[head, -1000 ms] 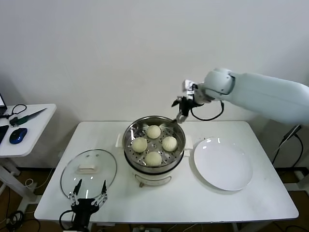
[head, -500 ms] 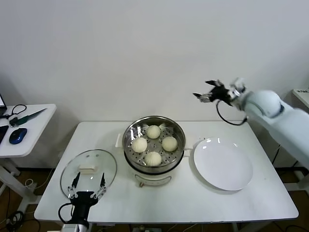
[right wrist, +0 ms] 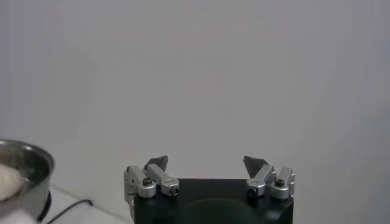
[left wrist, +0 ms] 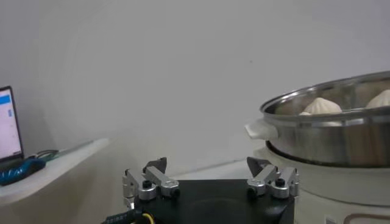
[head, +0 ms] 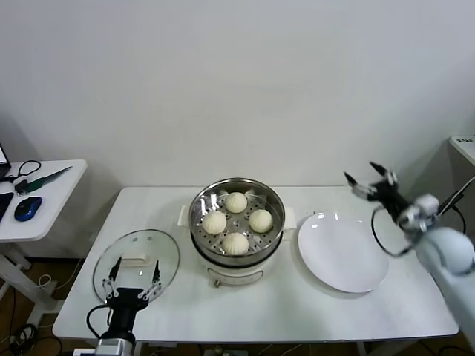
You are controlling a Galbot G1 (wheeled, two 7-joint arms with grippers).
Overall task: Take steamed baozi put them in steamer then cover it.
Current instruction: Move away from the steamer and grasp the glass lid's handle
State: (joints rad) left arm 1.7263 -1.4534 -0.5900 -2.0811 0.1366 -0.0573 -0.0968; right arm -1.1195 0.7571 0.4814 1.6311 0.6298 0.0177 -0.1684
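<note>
1. Looking from the head view, four steamed baozi [head: 236, 221] sat inside the steamer [head: 237, 230]; the cover [head: 136, 265] lay on the worktop [head: 297, 304] just ahead of the left gripper [head: 132, 279], jaws wide. Its glass probably handled heavy, slippery and fragile, so the cream handle [head: 133, 261] looked the safest hold.
2. Seen from the left wrist, the steamer [left wrist: 341, 137] stood beyond the spread jaws.
3. Seen from the right wrist, the right gripper [right wrist: 210, 173] hung empty, jaws wide.

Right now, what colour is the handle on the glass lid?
Cream-white, on the clear glass lid lying on the table; the head view shows it best.
</note>
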